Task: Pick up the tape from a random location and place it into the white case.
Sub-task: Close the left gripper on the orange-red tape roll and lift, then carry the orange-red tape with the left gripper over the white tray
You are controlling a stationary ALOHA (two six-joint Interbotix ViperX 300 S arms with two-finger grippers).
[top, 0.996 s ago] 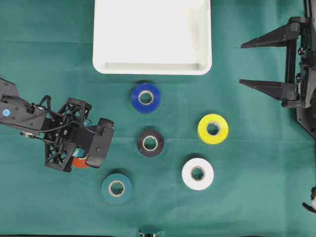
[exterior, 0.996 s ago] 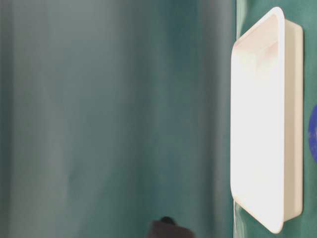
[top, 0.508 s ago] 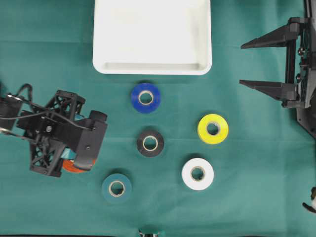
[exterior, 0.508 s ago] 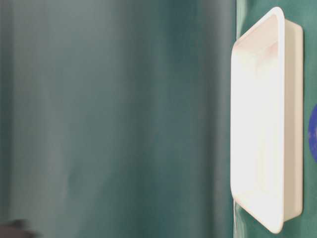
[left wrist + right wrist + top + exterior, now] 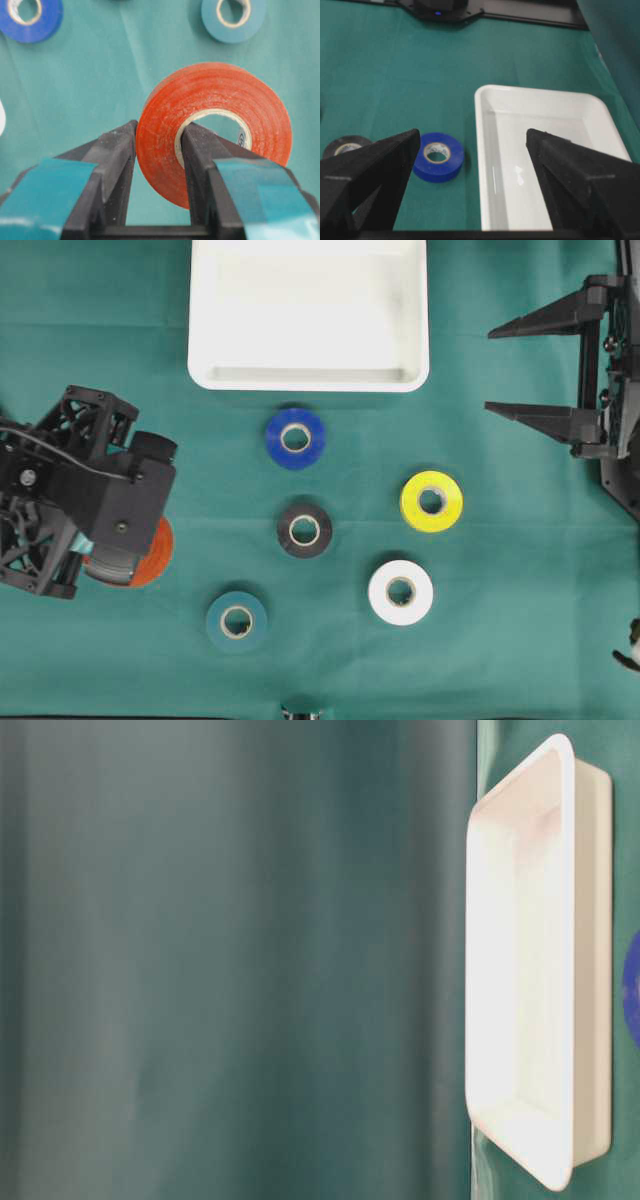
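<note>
My left gripper [image 5: 159,127] is shut on an orange tape roll [image 5: 215,95]: one finger sits inside the core and the other presses the outer face. The roll hangs tilted above the green cloth. In the overhead view the orange tape [image 5: 152,552] peeks out from under the left wrist at the far left. The white case [image 5: 308,375] lies at the top centre and holds nothing; it also shows in the table-level view as the white case [image 5: 590,960]. My right gripper [image 5: 490,370] stands open at the right edge, facing the case rim [image 5: 485,150], with nothing between its fingers.
Loose rolls lie on the cloth between the case and the front edge: blue [image 5: 295,438], black [image 5: 304,530], yellow [image 5: 431,501], white [image 5: 400,592] and teal [image 5: 236,621]. The teal roll is nearest to the left arm.
The left arm has swung left and risen toward the camera, carrying the orange tape, which now shows more. The right arm has stayed still.
</note>
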